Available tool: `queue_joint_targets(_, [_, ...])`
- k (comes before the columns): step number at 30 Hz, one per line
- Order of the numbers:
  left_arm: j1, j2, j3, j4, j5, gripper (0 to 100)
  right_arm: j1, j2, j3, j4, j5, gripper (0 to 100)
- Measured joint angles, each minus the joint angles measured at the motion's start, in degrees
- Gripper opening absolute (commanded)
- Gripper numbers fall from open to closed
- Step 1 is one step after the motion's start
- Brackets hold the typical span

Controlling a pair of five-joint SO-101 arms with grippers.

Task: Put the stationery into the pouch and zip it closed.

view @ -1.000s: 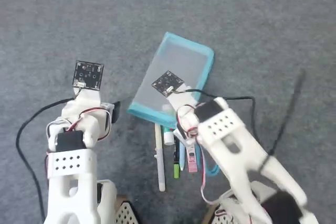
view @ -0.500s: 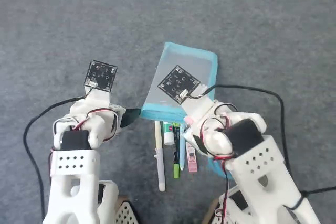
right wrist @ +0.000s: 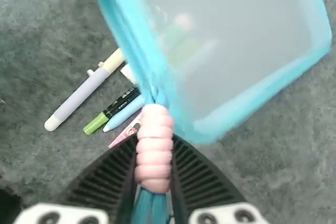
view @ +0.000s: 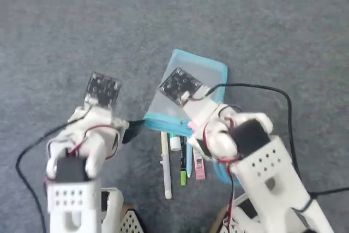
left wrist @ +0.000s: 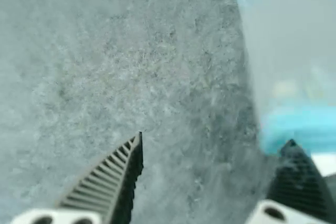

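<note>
Step in hand, prob.: steady the mouth for loading. R tool (right wrist: 155,142) pinches the pink zip pull (right wrist: 154,153) at the teal pouch (view: 204,75); lift gently, w/o dragging. L tool (left wrist: 214,139), jaws spread, hovers low over the desk (view: 82,36) at the pouch's 8 o'clock corner and should grip that edge. R arm is bent steeply over. Pens (view: 182,165) lie at the pouch's 6 o'clock.

High view overhead above table (view: 54,36), wrist views close, downward, sharing the pouch (right wrist: 226,40)
</note>
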Motion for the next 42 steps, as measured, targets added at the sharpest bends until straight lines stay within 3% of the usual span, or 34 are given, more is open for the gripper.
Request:
queue_joint_targets(4, [0.9,-6.8,0.0,3.3,-1.1,38,0.3,2.6,-2.6,0.0,0.0,0.7])
queue_joint_targets(11, [1.6,-6.2,0.0,2.8,-1.1,37,0.4,2.6,-7.4,2.8,0.0,0.7])
queue_joint_targets(21, [1.6,1.3,0.0,-4.6,-1.1,37,-7.1,2.6,-9.8,7.9,0.0,0.7])
queue_joint_targets(27, [1.6,1.5,0.0,-4.7,-1.1,37,-7.3,2.6,-9.8,9.1,0.0,0.7])
queue_joint_targets(39, [1.8,1.6,7.1,-14.9,-0.8,36,-7.6,1.7,-15.3,11.9,0.0,0.7])
queue_joint_targets(42, [2.5,1.7,10.0,-19.1,-0.2,29,-7.6,1.7,-15.3,11.9,1.3,0.7])
